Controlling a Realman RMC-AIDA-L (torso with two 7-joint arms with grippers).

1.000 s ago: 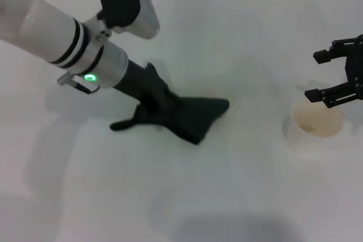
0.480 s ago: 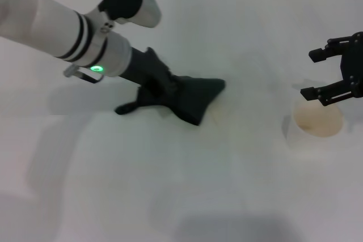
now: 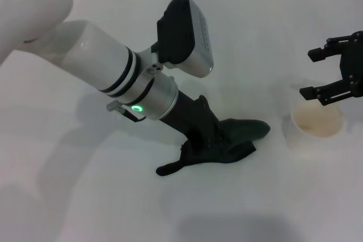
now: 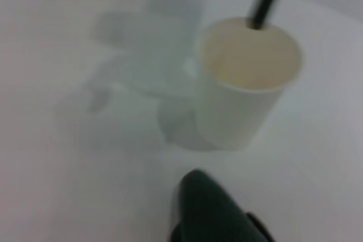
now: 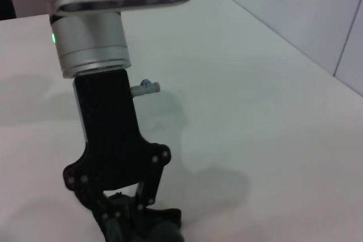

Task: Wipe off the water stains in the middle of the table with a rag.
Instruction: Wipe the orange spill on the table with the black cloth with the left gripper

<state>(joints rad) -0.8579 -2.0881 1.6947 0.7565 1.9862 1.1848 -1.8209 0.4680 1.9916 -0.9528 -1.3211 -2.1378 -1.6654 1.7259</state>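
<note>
The left gripper (image 3: 211,140) is down on the white bench (image 3: 85,196), near the middle of the surface, closed on the rag (image 3: 227,143). The rag is a dark green-black cloth, bunched under the gripper and lying flat on the bench top, with one lobe spread toward the cup and a thin tail-like corner trailing off toward the robot's side. In the right wrist view the left gripper (image 5: 122,208) presses down onto the rag (image 5: 153,228), its fingers buried in the cloth.

No orange-brown stain can be made out on the bench around the rag; whether any lies under the cloth cannot be told.

A white paper cup (image 3: 316,126) stands upright on the bench to the right of the rag, apart from it. In the left wrist view the cup (image 4: 244,83) is beyond the rag's tip (image 4: 212,208).

The right gripper (image 3: 329,72) hangs just above and beside the cup, fingers spread apart and holding nothing.
</note>
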